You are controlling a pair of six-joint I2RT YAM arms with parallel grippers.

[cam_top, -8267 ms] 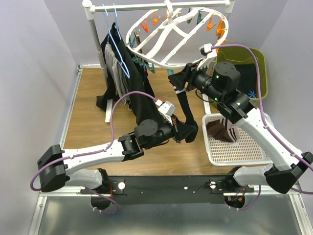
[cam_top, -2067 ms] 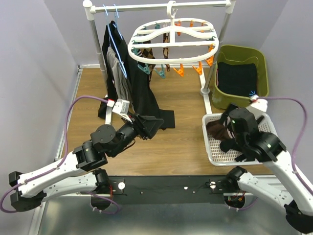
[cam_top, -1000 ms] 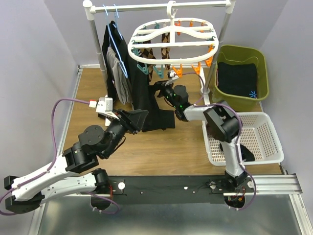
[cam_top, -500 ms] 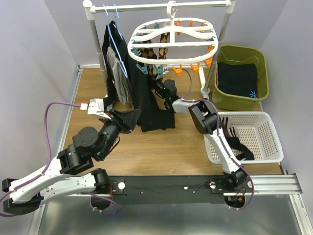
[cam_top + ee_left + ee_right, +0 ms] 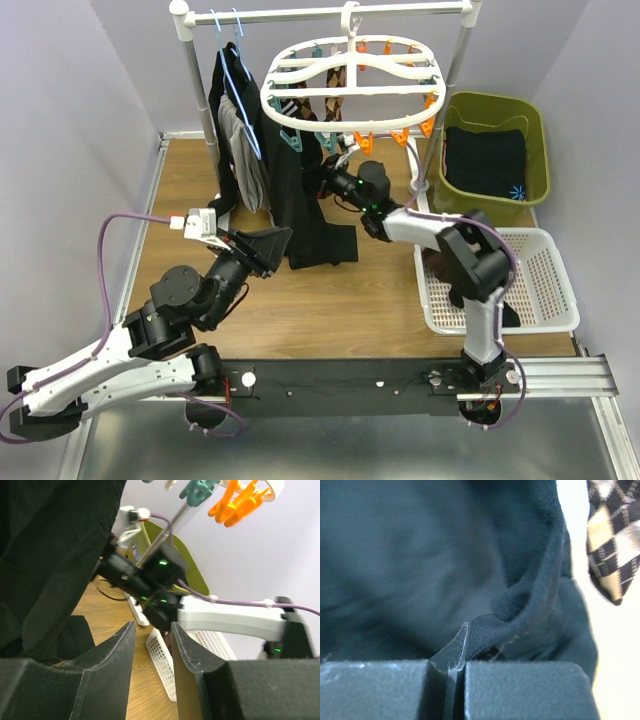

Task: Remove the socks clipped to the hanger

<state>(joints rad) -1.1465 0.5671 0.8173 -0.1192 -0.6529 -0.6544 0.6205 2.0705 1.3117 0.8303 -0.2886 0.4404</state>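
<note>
Trouble would come from the grip itself: the right gripper (image 5: 455,662) has its fingers pressed together on a thin fold of dark cloth (image 5: 520,615) just below the hanger (image 5: 340,124). I cannot tell whether that fold is one of the socks or the black garment (image 5: 300,200) beside them. Tugging the cloth could drag it down, and a stubborn clip could tip the frame. A diamond-patterned sock (image 5: 610,555) hangs close by. The left gripper (image 5: 151,627) has its fingers apart and empty, above the desk (image 5: 180,190).

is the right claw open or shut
Shut: the right claw's pads meet, pinching a fold of dark cloth between them.
</note>
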